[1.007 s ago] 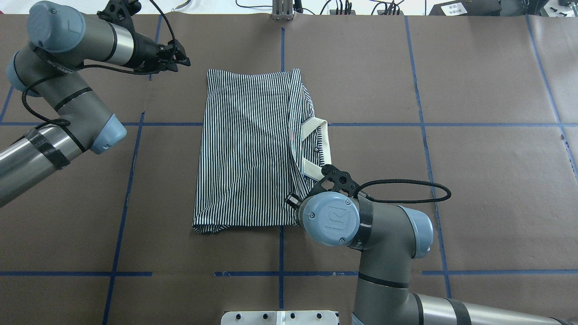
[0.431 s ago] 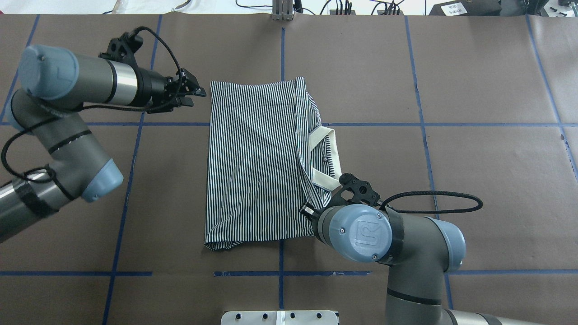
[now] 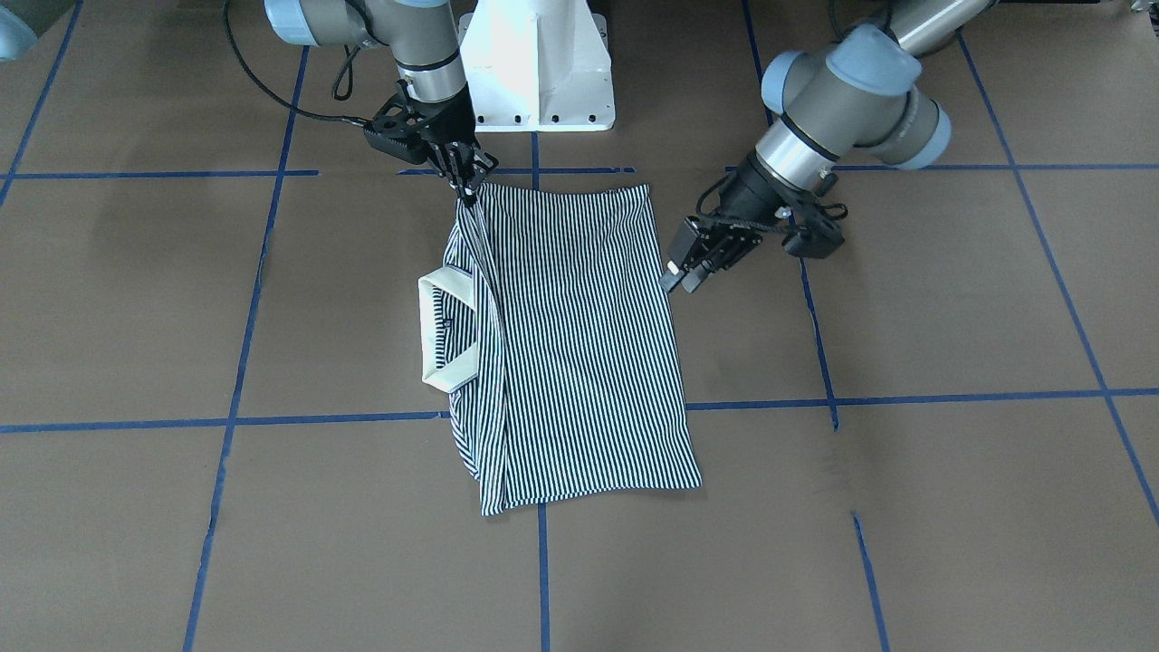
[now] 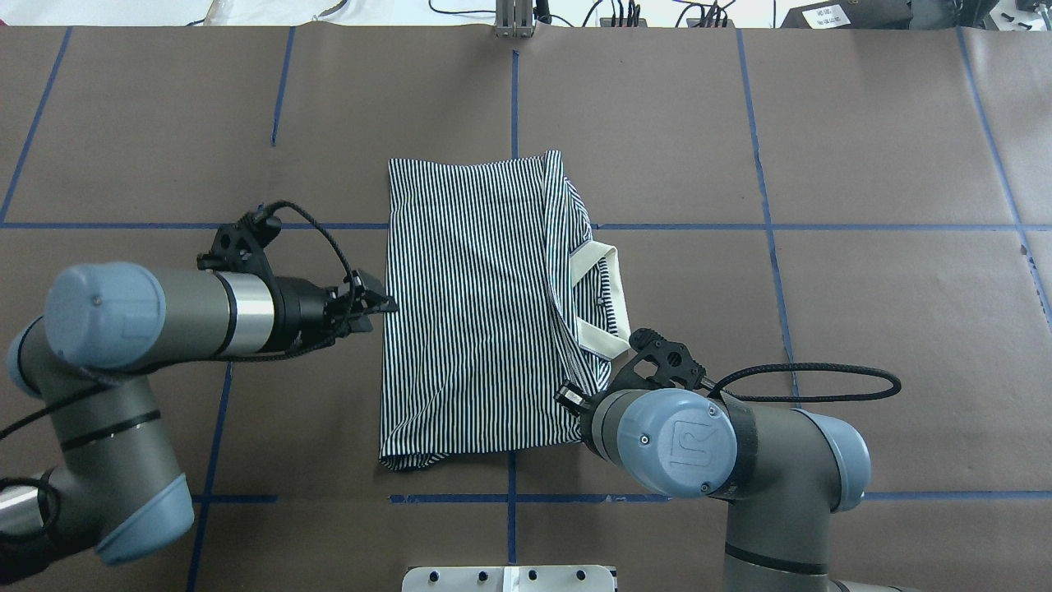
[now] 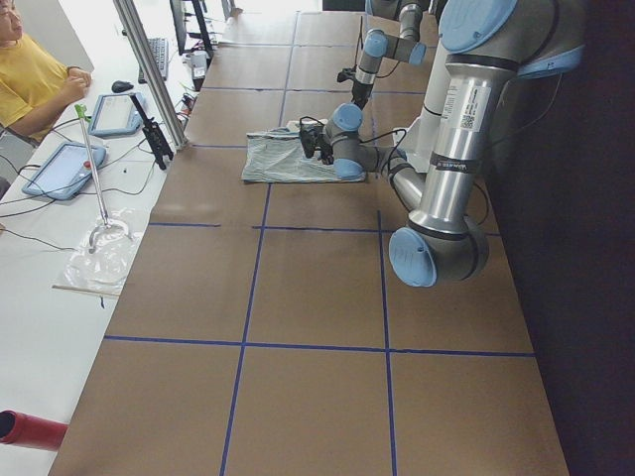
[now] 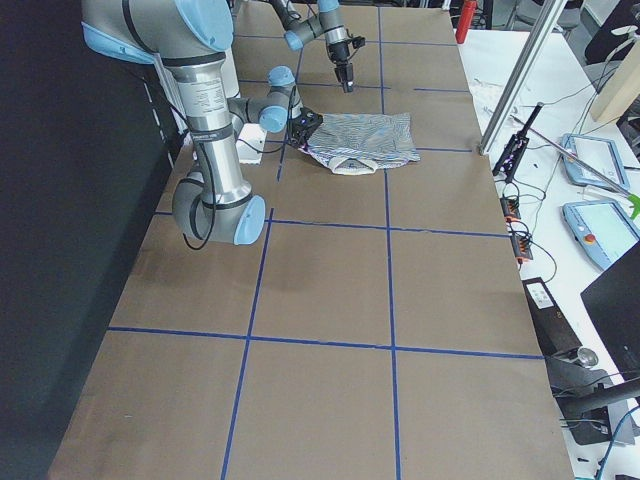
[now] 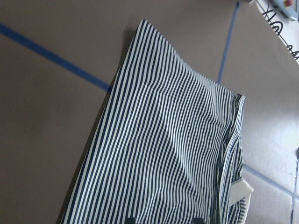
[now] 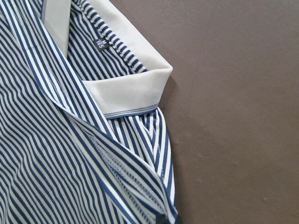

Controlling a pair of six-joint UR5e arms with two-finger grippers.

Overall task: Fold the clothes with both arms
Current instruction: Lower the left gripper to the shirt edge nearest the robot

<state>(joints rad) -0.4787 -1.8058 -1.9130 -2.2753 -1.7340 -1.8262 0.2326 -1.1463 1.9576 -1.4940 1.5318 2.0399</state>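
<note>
The striped shirt [image 4: 468,304] lies flat on the desk [image 4: 822,164] just out from the white base [image 3: 534,63], with its long axis running straight away from the base. The right tool [image 3: 466,186] is clamped on the shirt corner nearest the base, on the collar [image 3: 444,279] side. The left tool [image 4: 382,306], its fingers apart, sits just beside the opposite long edge, farther from the base, pointing across the shirt. The left arm looks best placed for that edge.
</note>
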